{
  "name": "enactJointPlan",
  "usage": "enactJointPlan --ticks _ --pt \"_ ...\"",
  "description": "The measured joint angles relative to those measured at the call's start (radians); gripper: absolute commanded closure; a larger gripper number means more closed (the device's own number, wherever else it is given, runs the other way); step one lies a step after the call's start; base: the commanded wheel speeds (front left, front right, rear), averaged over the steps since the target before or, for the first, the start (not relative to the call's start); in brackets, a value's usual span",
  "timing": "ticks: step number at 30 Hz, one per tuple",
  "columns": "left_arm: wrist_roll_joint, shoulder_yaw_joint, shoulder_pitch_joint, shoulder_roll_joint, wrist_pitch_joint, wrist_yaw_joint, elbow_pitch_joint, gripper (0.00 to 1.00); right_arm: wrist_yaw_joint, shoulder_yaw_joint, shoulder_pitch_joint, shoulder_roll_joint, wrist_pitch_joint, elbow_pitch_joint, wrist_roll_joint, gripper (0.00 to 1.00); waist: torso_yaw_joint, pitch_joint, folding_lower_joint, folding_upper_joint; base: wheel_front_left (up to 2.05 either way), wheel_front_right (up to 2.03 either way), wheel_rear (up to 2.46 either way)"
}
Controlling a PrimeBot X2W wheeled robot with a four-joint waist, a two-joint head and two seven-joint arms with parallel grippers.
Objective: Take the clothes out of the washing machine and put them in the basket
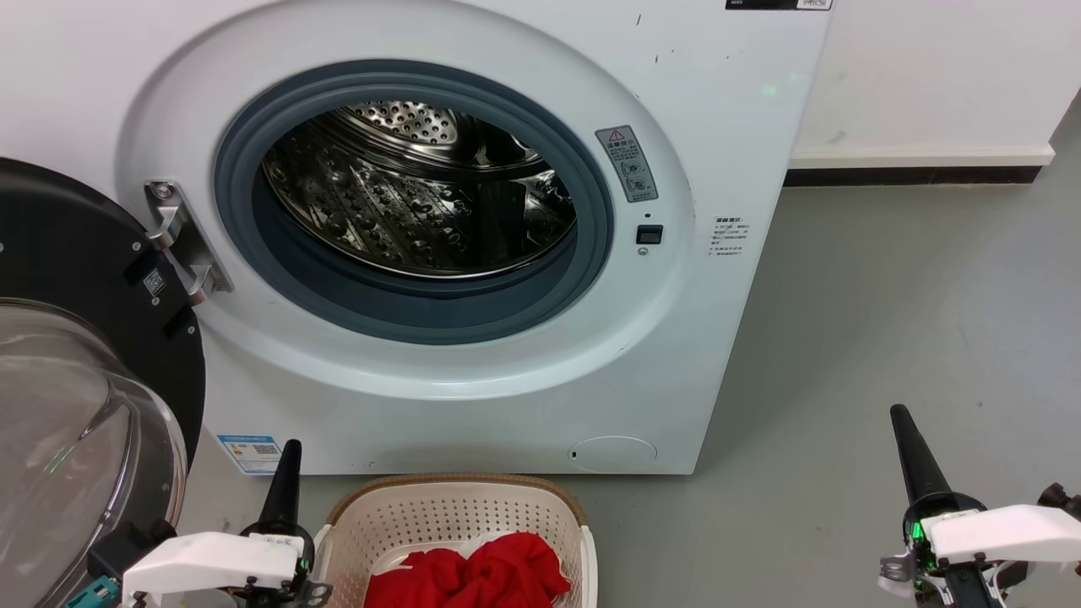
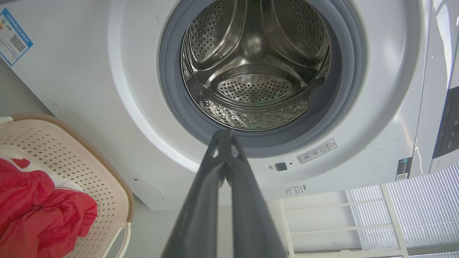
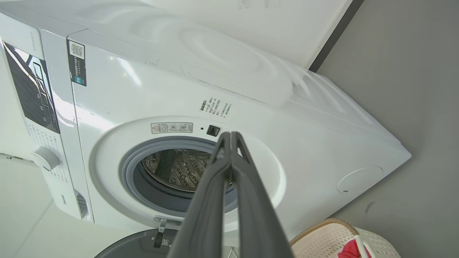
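Nearest: left gripper [image 1: 290,452] low at the robot's left, just beside the basket [image 1: 456,483]. Right gripper [image 1: 905,426] well apart over bare floor. Both have fingers pressed tip to tip w/ nothing btwn them, as the wrist views also show.

The clothes [image 1: 473,574] lie bunched inside the basket, red w/ a bit of white. It's a crumpled heap, so no clear long axis. The basket sits on the floor right in front of the washing machine [image 1: 726,127], mouth up. Its near end is cut off, so its long axis can't be settled.

Farther: door [image 1: 67,253] swung open to the robot's left, porthole facing the robot, drum [image 1: 405,203] axis running straight back. Drum looks bare in head and left wrist views.

Judged step: unloading prob. done. The next move calls for a quick check of the drum's low front behind the gasket lip; no reach needed if it's bare.
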Motion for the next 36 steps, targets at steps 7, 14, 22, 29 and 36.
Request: enactJointPlan --ticks 7,14,22,29,36 --pt "-0.068 0.004 -0.015 -0.001 0.017 -0.004 0.003 1.0 0.0 -0.004 -0.012 0.0 0.016 0.006 0.066 1.0 0.002 0.002 0.0 0.0 0.0 0.0 0.0" --pt "-0.134 0.007 -0.024 -0.002 0.03 -0.01 0.008 1.0 0.0 -0.009 -0.019 0.0 0.032 0.012 0.128 1.0 0.004 0.003 0.0 0.0 0.0 0.0 0.0" --pt "-0.203 0.01 -0.037 -0.003 0.046 -0.014 0.012 1.0 0.0 -0.015 -0.026 0.0 0.05 0.017 0.195 1.0 0.007 0.005 0.0 0.0 0.0 0.0 0.0" --pt "-0.261 0.012 -0.05 -0.003 0.061 -0.017 0.016 1.0 0.0 -0.02 -0.04 0.0 0.064 0.021 0.25 1.0 0.009 0.007 0.0 0.0 0.0 0.0 0.0" --pt "-0.316 0.015 -0.058 -0.004 0.072 -0.021 0.02 1.0 0.0 -0.024 -0.043 0.001 0.08 0.026 0.303 1.0 0.011 0.008 0.0 0.0 0.0 0.0 0.0"
